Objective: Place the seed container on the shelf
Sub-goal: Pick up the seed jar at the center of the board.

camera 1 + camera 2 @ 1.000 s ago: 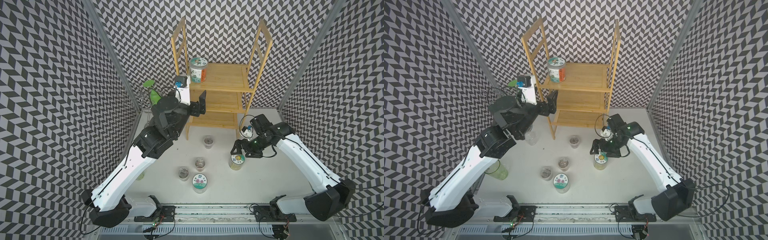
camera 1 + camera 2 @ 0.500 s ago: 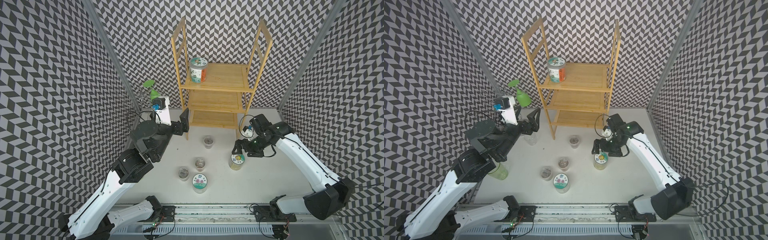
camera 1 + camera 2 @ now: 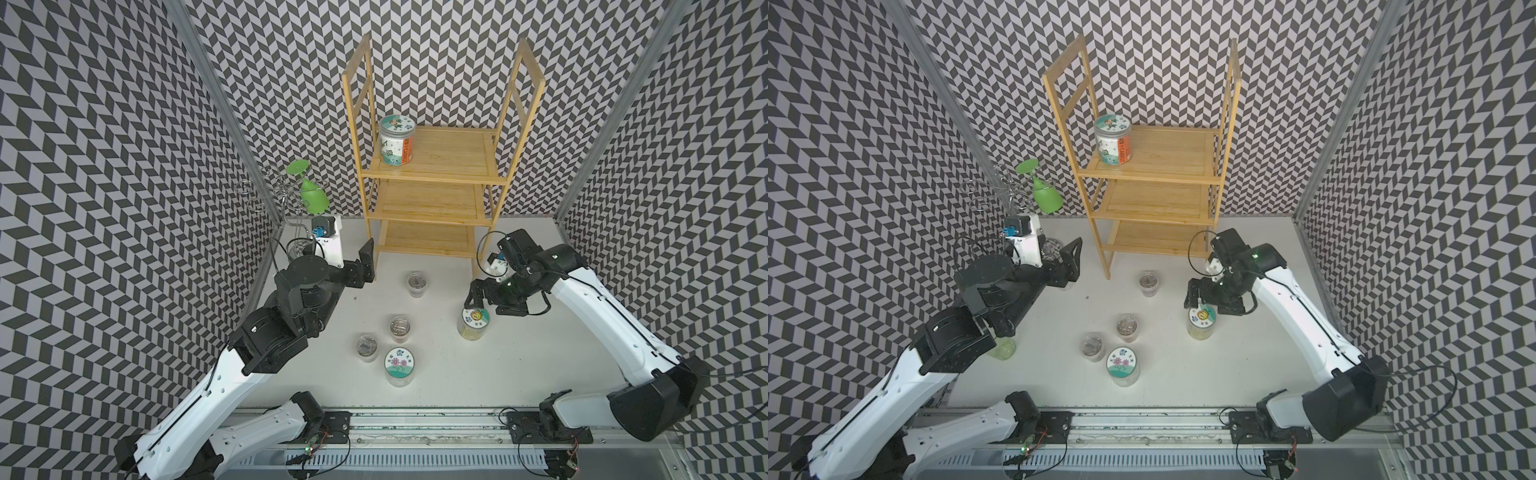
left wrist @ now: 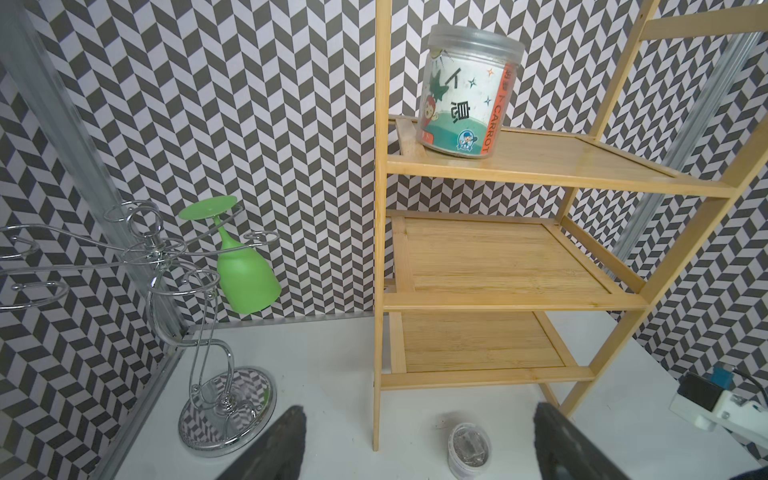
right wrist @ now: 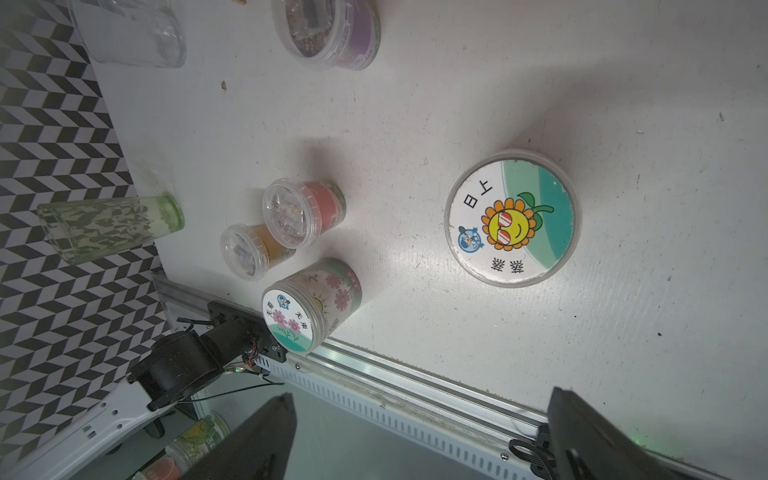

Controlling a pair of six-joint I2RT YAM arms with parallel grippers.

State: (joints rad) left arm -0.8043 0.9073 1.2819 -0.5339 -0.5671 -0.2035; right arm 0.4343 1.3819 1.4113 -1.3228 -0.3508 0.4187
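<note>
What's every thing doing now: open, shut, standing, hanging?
carrot jar: upright on shelf top tier, lid on
sunflower jar: upright on table, lid on
flower jar: upright, lid on
green glass: hanging upside down on wire stand
left gripper: open, empty
right gripper: open, near sunflower jar

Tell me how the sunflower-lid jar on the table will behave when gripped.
The sunflower-lid jar looks like hard clear plastic: probably stiff, smooth, maybe slippery. Upright and wide-based, it should stand steadily; laid on its side, its round wall would likely roll.
</note>
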